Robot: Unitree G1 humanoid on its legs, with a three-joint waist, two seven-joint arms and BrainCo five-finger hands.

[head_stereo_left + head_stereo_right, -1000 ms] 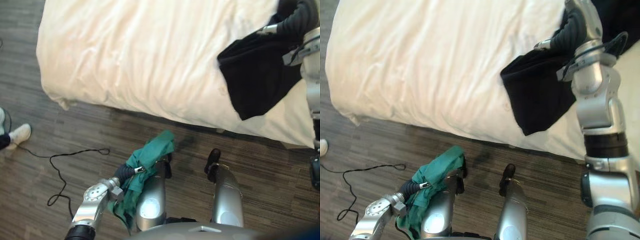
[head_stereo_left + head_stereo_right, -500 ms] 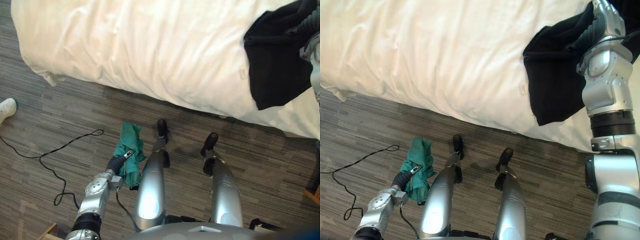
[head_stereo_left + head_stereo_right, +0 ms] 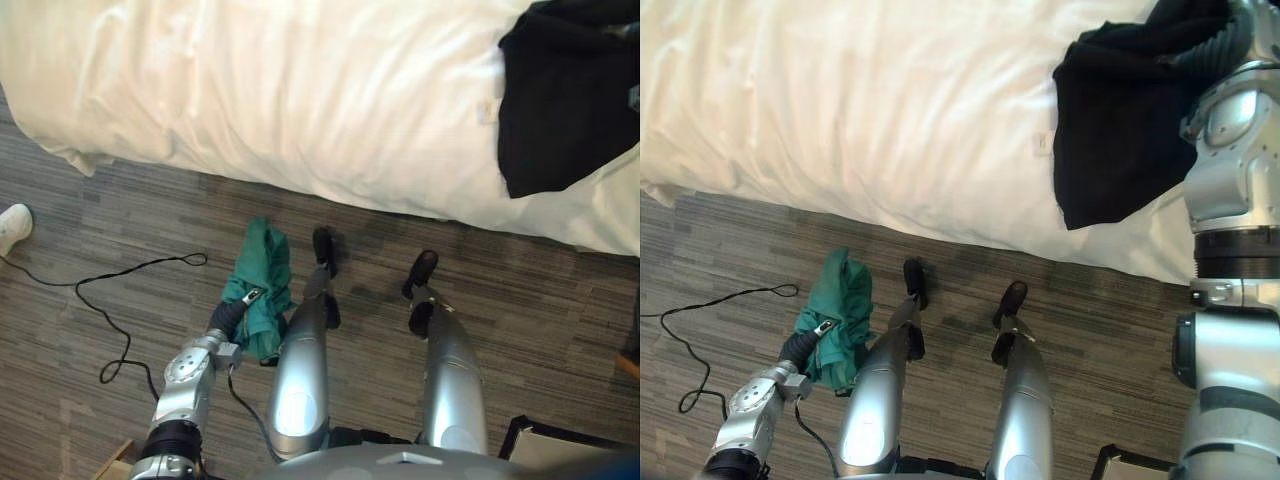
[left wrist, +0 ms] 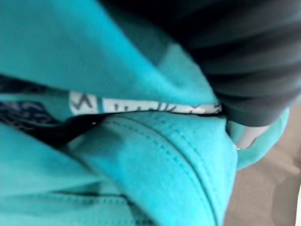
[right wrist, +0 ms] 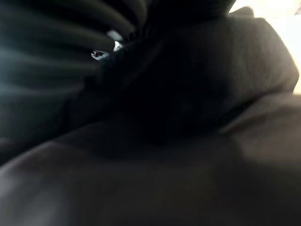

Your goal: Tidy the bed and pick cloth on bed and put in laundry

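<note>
A green cloth (image 3: 262, 290) hangs bunched from my left hand (image 3: 228, 318), low over the floor beside my left leg; the hand is shut on it, and the cloth (image 4: 141, 165) wraps round the wrist cover up close. A black cloth (image 3: 1110, 130) lies draped on the white bed (image 3: 300, 100) near its front edge at the far right. My right hand (image 3: 1205, 50) is stretched out over the bed and buried in the bunched top of the black cloth (image 5: 188, 141).
The bed's front edge runs across the view above the dark wood-plank floor. A person's white shoe (image 3: 12, 225) is at the far left. A dark box corner (image 3: 560, 440) shows at the lower right and a wooden piece (image 3: 115, 460) at the lower left.
The view has shifted back from the bed. The left hand with the green cloth has come down to the left of my leg. The black cloth stays at the right hand.
</note>
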